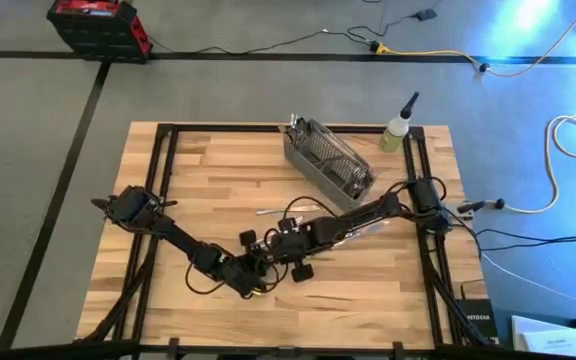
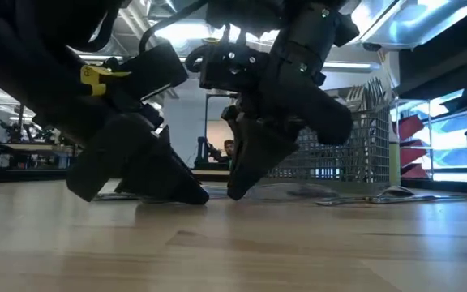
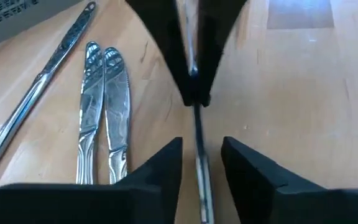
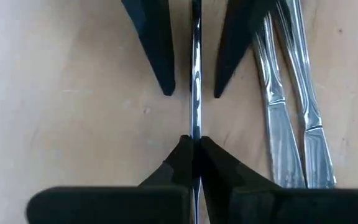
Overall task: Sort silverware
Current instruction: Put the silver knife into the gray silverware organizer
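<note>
from the high view i see both arms reaching to the desk (image 1: 218,170) centre-front, the left end effector (image 1: 258,270) and right end effector (image 1: 286,250) almost tip to tip. the basket (image 1: 328,160) stands toward the back, holding silverware, and one loose piece (image 1: 278,211) lies just in front of it.

in the low view the two end effectors meet point-down on the wood, the basket (image 2: 347,146) behind them with handles poking up, and a piece (image 2: 363,199) flat on the desk beside it.

in the left wrist view my left fingers (image 3: 166,168) stand apart, astride a thin utensil (image 3: 199,155) without touching it; the right fingers (image 3: 194,81) pinch its far end. two knives (image 3: 104,106) lie side by side nearby, and a longer piece (image 3: 42,81) beyond them.

in the right wrist view the right fingers (image 4: 182,165) are clamped on that utensil (image 4: 196,74), the left ones (image 4: 157,50) spread either side, with the knives (image 4: 291,112) beside.
</note>
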Available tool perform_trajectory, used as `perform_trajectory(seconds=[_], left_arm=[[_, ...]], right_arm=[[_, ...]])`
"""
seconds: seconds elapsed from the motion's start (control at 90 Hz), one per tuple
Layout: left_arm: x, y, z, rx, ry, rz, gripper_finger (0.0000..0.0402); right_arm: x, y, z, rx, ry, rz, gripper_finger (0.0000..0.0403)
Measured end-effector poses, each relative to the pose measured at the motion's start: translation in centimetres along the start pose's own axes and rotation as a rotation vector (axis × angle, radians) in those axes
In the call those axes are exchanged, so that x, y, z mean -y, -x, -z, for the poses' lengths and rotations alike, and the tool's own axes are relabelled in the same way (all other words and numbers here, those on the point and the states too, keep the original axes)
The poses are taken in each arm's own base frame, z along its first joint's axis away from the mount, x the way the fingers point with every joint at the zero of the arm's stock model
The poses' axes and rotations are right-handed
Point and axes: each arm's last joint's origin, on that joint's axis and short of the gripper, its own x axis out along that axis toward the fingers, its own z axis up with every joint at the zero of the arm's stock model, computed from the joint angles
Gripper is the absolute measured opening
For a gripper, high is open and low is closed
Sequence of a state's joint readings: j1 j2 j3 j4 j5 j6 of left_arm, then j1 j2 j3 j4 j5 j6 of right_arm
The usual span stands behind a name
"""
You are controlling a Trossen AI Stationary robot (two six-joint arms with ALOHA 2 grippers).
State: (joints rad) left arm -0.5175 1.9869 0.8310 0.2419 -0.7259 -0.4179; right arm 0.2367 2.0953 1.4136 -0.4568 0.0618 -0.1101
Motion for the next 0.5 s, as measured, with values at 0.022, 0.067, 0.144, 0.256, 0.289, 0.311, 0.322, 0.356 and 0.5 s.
perform_trajectory(seconds=[0.022,0.067,0.144,0.256,0.289,0.311,0.322,0.356,0.5], left_arm=[[0.01,-0.01,0.0,0.0,0.0,0.001,0.0086],[0.01,-0.01,-0.01,0.001,0.0,0.002,0.0073],[0.02,-0.01,-0.01,0.001,0.0,0.003,0.0048],[0.0,-0.01,0.01,0.002,0.002,-0.002,0.0016],[-0.01,-0.01,0.02,0.002,0.004,-0.005,0.0011],[-0.02,-0.02,0.03,0.001,0.005,-0.005,0.0009],[-0.03,-0.02,0.03,0.001,0.006,-0.006,0.0008],[-0.04,-0.03,0.03,0.0,0.007,-0.006,0.0008],[-0.16,-0.15,0.01,-0.009,0.006,0.002,0.0005]], right_arm=[[0.0,0.0,0.0,0.0,0.0,0.0,0.0],[0.01,0.0,0.0,0.0,0.0,0.0,0.0],[-0.03,0.01,-0.02,0.001,0.001,-0.001,0.0],[-0.05,0.02,-0.06,0.005,0.0,-0.002,0.0],[-0.05,0.02,-0.07,0.006,0.0,-0.002,0.0],[-0.05,0.02,-0.07,0.006,0.0,-0.002,0.0],[-0.04,0.02,-0.08,0.007,0.0,-0.002,0.0],[-0.04,0.03,-0.08,0.007,0.0,-0.002,0.0],[-0.04,0.04,-0.09,0.008,-0.019,-0.006,0.0]])
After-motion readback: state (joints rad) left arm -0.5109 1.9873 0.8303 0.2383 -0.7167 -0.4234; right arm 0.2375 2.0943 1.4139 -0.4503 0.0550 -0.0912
